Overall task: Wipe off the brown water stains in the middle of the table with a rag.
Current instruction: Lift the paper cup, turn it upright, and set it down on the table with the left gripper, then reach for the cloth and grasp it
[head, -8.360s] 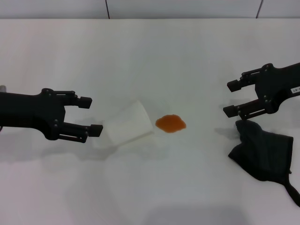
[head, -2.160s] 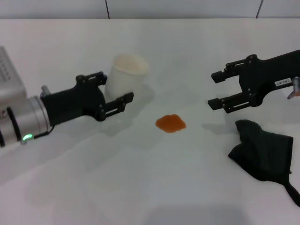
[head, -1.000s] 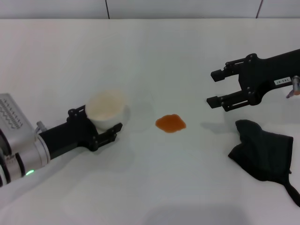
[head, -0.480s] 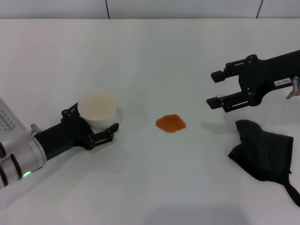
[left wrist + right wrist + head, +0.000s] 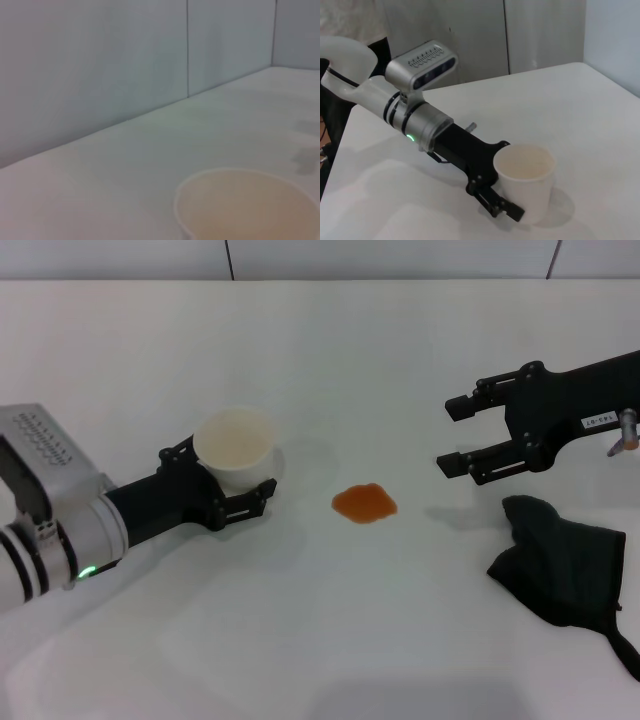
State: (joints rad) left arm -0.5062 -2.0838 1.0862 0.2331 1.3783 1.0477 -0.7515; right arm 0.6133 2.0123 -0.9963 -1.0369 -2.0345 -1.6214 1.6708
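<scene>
Nearest the head camera, on the robot's right: soft black cloth rag (image 5: 563,565) in loose folds, flat on the plain white tabletop (image 5: 330,630), just below and slightly outboard of the black two-fingered right gripper (image 5: 452,435). No contact between the two; a strip of bare table between the lower finger and the rag's nearest fold. Right gripper's fingers spread wide with nothing between them, tips toward the table's middle, hovering above the surface with a faint shadow under them.

Ahead of those fingertips and a little nearer the camera: small orange-brown water stain (image 5: 364,504), an irregular oval blot, lying unwiped between the two grippers and well apart from the rag.

Across the stain, on the robot's left: black left gripper (image 5: 238,479) on its silver-and-white forearm, fingers open round the lower wall of an upright white paper cup (image 5: 236,448), open mouth up. Stain just beyond this gripper's fingertips, near the cup's base but not touching it. In the right wrist view, same cup (image 5: 524,181) seemingly standing on the table, its shadow pooled beside the base, left gripper (image 5: 506,204) open at its side.

In the left wrist view, only the cup's rim (image 5: 249,205) close in.

Farthest off: pale panelled wall (image 5: 100,65) behind the table's back edge.
</scene>
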